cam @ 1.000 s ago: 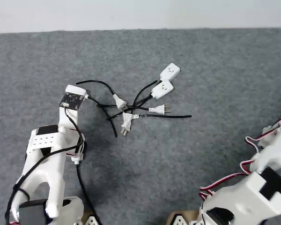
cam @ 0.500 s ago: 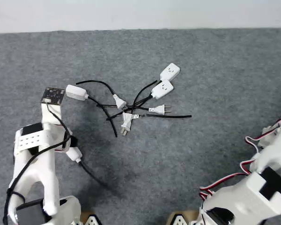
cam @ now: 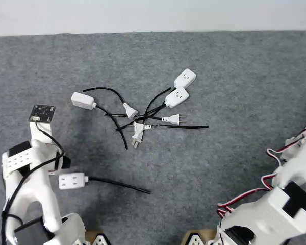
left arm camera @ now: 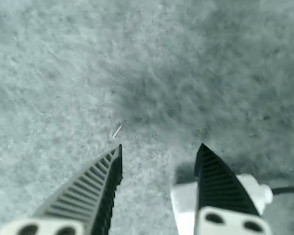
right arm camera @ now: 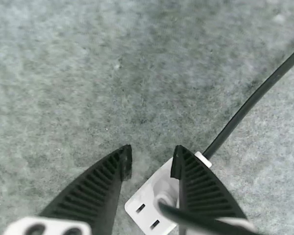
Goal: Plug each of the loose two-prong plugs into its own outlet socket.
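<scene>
In the left wrist view my left gripper [left arm camera: 159,156] is open over bare carpet. A white outlet socket [left arm camera: 183,205] with a black cord lies just behind one finger [left arm camera: 213,178]. From above, this socket [cam: 72,180] rests beside the left arm [cam: 28,168]. Three more sockets [cam: 82,100], [cam: 185,78], [cam: 176,97] and three white two-prong plugs [cam: 130,111], [cam: 174,119], [cam: 137,135] lie tangled mid-table. My right gripper [right arm camera: 151,160] is open, and another white socket [right arm camera: 152,203] sits partly under one finger [right arm camera: 196,186].
Black cords [cam: 158,126] cross each other among the plugs. The cord [cam: 120,185] of the socket near the left arm runs rightward over the grey carpet [cam: 234,102]. The right arm [cam: 280,204] sits at the front right corner. A pale wall borders the far edge.
The left arm has swung left and back toward the front edge. The socket under it came along and now lies flat beside it, its cord turned to the right.
</scene>
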### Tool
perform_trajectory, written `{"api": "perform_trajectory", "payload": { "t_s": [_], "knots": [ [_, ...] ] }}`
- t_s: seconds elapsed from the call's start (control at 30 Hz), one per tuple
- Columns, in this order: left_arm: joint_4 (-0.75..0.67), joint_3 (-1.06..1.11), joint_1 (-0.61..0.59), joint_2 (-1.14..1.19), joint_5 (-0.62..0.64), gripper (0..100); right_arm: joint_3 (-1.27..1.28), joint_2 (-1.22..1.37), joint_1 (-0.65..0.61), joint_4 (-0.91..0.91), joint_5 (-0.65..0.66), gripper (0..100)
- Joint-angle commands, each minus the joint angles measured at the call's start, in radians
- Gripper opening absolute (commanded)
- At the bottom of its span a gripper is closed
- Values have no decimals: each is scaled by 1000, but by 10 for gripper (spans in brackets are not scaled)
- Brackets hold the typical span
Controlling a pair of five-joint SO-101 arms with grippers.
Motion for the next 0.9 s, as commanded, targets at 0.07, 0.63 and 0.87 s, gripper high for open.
{"api": "perform_trajectory", "payload": {
  "t_s": [0.07, 0.63, 0.87],
  "knots": [
    [-9, 2, 25, -11, -5, 227, -5, -5, -12, -4, 14, 139],
    [531, -128, 158, -281, 427, 228, 18, -4, -39, -30, 14, 139],
    [503, -237, 221, 198, 537, 232, 17, -5, -45, -27, 55, 139]
  ]
}}
